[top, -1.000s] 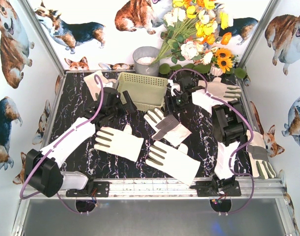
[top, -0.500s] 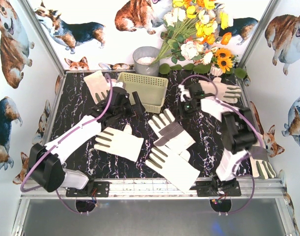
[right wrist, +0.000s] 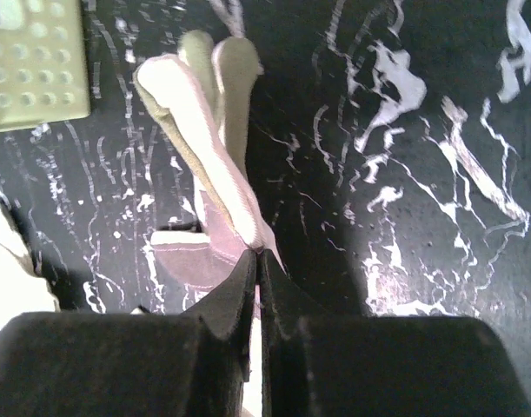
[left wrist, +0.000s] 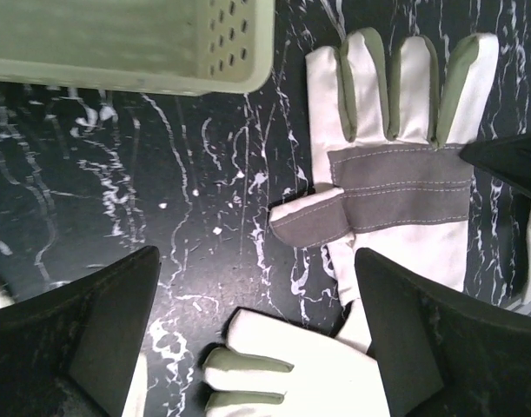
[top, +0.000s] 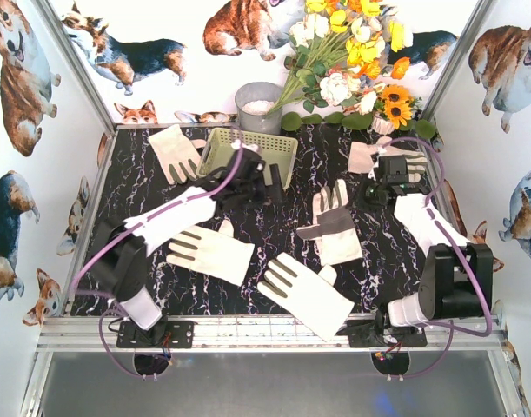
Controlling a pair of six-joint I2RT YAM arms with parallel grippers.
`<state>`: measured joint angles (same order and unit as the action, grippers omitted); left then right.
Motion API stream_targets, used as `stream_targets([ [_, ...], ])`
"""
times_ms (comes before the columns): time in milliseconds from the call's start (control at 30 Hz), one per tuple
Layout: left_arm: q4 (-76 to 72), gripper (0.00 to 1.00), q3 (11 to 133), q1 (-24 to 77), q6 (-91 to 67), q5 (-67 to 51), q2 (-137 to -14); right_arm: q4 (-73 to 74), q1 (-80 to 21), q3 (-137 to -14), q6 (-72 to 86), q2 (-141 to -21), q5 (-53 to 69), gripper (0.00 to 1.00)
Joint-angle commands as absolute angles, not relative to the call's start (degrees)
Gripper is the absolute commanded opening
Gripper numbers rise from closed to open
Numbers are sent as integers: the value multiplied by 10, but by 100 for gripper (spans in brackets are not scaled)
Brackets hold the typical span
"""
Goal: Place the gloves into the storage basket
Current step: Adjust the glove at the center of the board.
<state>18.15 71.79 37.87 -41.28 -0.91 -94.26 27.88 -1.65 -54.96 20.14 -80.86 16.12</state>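
Marble tabletop (top: 130,182): right gripper (right wrist: 258,258) is pinching a glove (right wrist: 200,122), likely needing lifting clear of the basket (right wrist: 35,61) wall; left gripper (left wrist: 256,254) is gaping.

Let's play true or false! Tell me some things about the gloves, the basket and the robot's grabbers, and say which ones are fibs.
1. A glove is already inside the storage basket. False: no glove shows in it.
2. The right gripper is pinched shut on the grey-palmed glove. True.
3. The left gripper is holding a glove. False: it is open and empty, over the table.
4. The far-left glove lies on the table beside the basket. True.
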Motion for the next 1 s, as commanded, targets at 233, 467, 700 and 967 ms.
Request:
stream_targets([
  [233,225,70,772,421,-384,-18,-1037,264,-4,-582,349,-894,129,0],
  [467,237,65,750,435,-390,-33,-1060,248,-5,-598,412,-937,134,0],
  [700,224,55,773,435,-374,-84,-1107,249,-5,-602,418,-947,129,0],
  [967,200,50,794,423,-371,-111,-1151,249,-5,-595,414,-946,136,0],
])
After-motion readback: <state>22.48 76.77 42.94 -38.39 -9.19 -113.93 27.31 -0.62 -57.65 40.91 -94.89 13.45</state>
